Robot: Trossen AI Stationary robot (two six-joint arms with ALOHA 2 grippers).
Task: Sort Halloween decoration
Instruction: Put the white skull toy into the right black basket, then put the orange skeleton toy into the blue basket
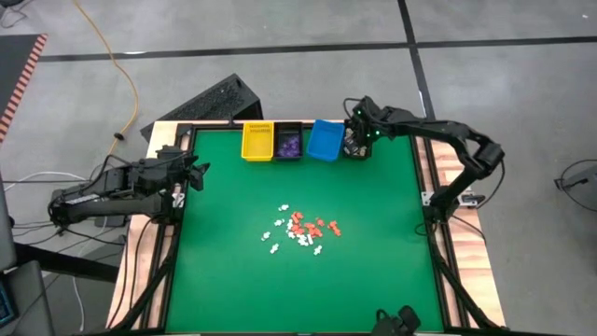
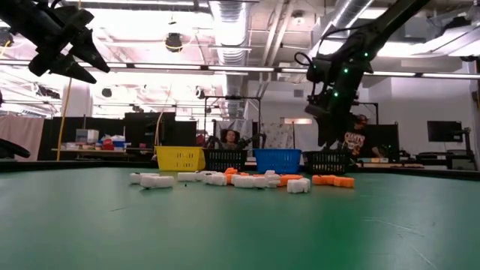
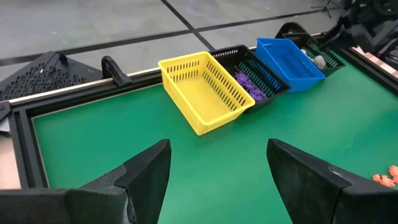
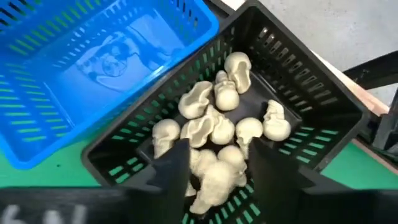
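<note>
Small white and orange-red Halloween decoration pieces (image 1: 300, 229) lie loose in the middle of the green table. Purple pieces (image 3: 250, 85) lie in a black bin, and cream skull-like pieces (image 4: 217, 118) fill the far-right black bin (image 4: 298, 81). My right gripper (image 4: 217, 155) hangs over that bin, pointing steeply down, its fingers apart with a cream piece (image 4: 217, 183) between them. My left gripper (image 3: 217, 149) waits open and raised at the table's left edge (image 1: 199, 173), with nothing between its fingers. My right gripper has a cream piece (image 4: 214, 186) between its parted fingers, right above the heap in the black bin. Whether either finger touches that piece, I cannot tell.
Along the far edge stand a yellow bin (image 1: 257, 140), a black bin (image 1: 287, 142), a blue bin (image 1: 325, 140) and the far-right black bin (image 1: 357, 149), side by side. Green table surface (image 1: 233, 280) lies open around the loose pile.
</note>
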